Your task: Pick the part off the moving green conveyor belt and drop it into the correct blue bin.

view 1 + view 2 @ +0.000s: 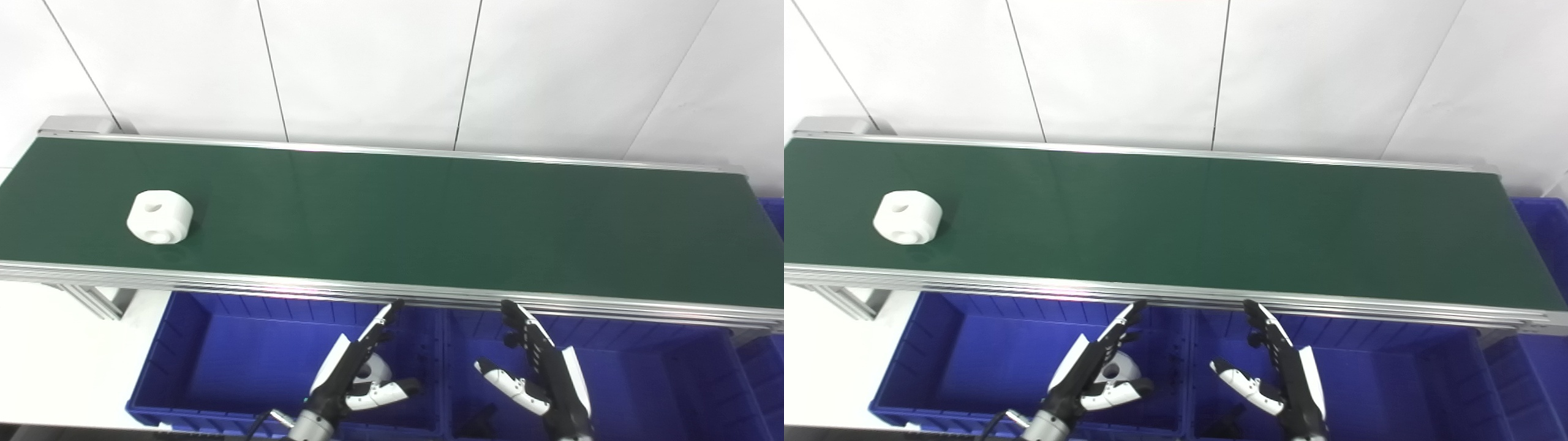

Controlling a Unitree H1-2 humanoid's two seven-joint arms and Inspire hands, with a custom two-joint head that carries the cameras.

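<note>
White part point(160, 217), a rounded block with a hole in its top face and another in its front face, lay on the green conveyor belt point(429, 220) near the belt's left end, closer to the near rail than to the far rail. Below the belt's near rail stood two blue bins side by side: the left bin point(202, 361) and the right bin point(649, 380), their shared walls meeting under the belt's middle. A second white part point(1119, 369) lay inside the left bin near its right wall, partly hidden by the left hand point(355, 373). A small dark object point(481, 419), too unclear to identify, lay in the right bin's near left corner. Both hands hovered over the bins, well apart from the part on the belt. The left hand's fingers point(383, 318) were extended and spread from the thumb, holding nothing; the right hand point(542, 376) was likewise empty, fingers point(520, 318) straight and apart from the thumb.
</note>
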